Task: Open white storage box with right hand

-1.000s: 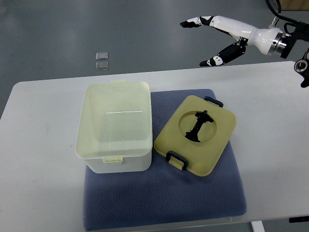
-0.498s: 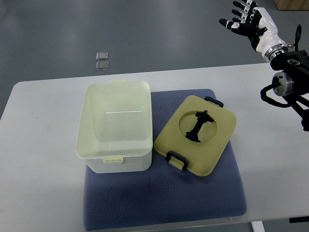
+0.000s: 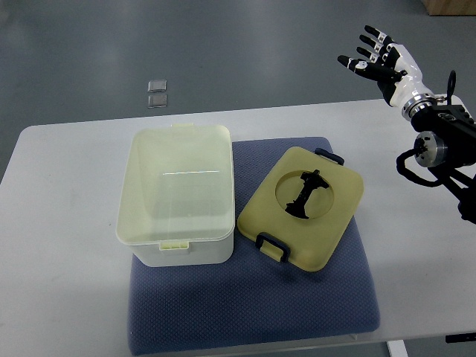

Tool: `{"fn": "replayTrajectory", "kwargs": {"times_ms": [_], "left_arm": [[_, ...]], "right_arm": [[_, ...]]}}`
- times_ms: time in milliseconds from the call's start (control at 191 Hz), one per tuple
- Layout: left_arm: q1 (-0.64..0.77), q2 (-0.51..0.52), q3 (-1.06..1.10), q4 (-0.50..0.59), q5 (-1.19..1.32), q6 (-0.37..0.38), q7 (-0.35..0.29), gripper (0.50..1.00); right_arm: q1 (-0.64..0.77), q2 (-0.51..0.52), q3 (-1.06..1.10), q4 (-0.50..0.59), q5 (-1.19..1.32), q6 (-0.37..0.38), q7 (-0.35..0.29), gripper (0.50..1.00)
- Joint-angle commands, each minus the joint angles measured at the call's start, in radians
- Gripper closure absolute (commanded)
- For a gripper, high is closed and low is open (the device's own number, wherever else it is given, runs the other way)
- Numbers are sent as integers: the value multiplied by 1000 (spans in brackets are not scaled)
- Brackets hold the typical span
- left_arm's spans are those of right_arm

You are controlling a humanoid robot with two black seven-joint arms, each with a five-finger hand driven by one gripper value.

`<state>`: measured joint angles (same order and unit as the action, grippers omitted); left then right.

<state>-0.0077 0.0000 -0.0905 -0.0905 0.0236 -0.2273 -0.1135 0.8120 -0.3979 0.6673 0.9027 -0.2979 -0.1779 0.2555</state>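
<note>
white storage box (image 3: pixel 176 195) sits centre-left of the frame, on the left part of a blue mat (image 3: pixel 297 305) that lies on a white table (image 3: pixel 59 282); box is open, top uncovered, inside looks empty w/ just a light glare on the bottom; small latch tabs on its near and far rims; the lid (image 3: pixel 303 206) lies flat on the mat just right of the box, turned at an angle, its left corner close to the box wall, cannot tell if touching; round recess in the lid's middle w/ a black handle, black clips on two edges; right hand (image 3: pixel 381 59) is up in the upper right of the frame, beyond the table's far edge, well apart from box and lid; fingers (image 3: pixel 370 33) spread wide, holding nothing; arm comes in from the right edge; left arm not in view; two small clear squares (image 3: pixel 157 92) on the grey floor, upper left; progress: looks done, lid off and set down, hand clear; nothing obvious left to do.
</note>
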Motion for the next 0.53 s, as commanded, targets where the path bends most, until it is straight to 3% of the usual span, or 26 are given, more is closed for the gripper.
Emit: {"fn": "replayTrajectory", "kwargs": {"times_ms": [0, 524], "left_arm": [[0, 0, 0, 0, -1, 0, 0, 500], [0, 0, 0, 0, 1, 0, 0, 500]], "right_arm": [[-4, 4, 3, 1, 36, 0, -33, 570], [-4, 25, 37, -28, 51, -9, -24, 570]]}}
